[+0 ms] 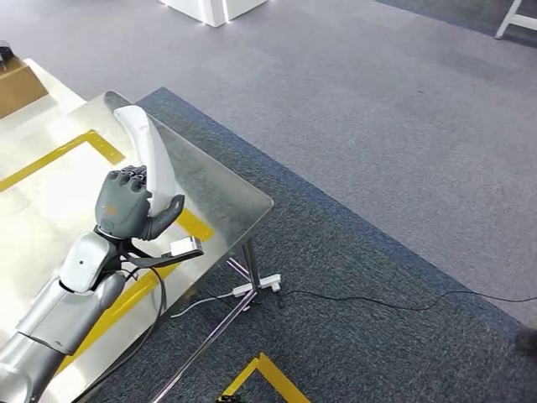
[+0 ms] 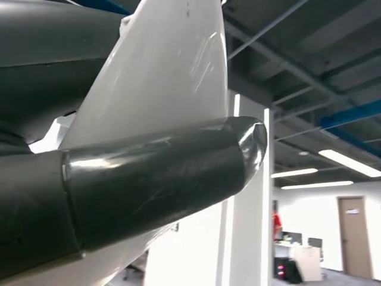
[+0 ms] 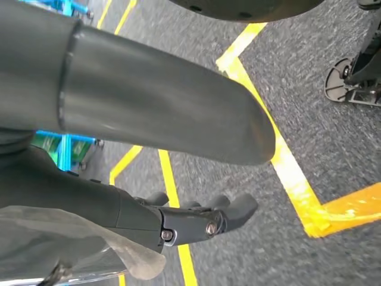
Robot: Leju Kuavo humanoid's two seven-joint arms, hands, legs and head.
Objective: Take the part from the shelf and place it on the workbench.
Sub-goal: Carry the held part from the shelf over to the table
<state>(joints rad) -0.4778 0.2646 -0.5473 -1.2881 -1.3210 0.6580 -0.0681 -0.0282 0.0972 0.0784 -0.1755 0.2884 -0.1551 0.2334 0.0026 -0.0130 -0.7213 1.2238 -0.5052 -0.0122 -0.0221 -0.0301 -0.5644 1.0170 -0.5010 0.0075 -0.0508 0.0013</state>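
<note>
Left hand (image 1: 127, 206) is wrapped around the lower end of the white part (image 1: 152, 159), thumb (image 2: 162, 179) pressed across its face, part standing up over the metal workbench (image 1: 234, 197) near its corner. Looks like a smooth, glossy, rigid curved shell, probably light but slippery, so the narrow lower end is the sensible hold. Right hand (image 3: 197, 217) hangs over the floor, fingers loosely apart, holding nothing.

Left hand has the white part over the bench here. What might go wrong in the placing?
1. The left hand holds the long curved white plastic part at its lower end, upright, so it may tip on release.
2. It hangs near the shiny metal workbench corner, so it could slide off onto the grey carpet.
</note>
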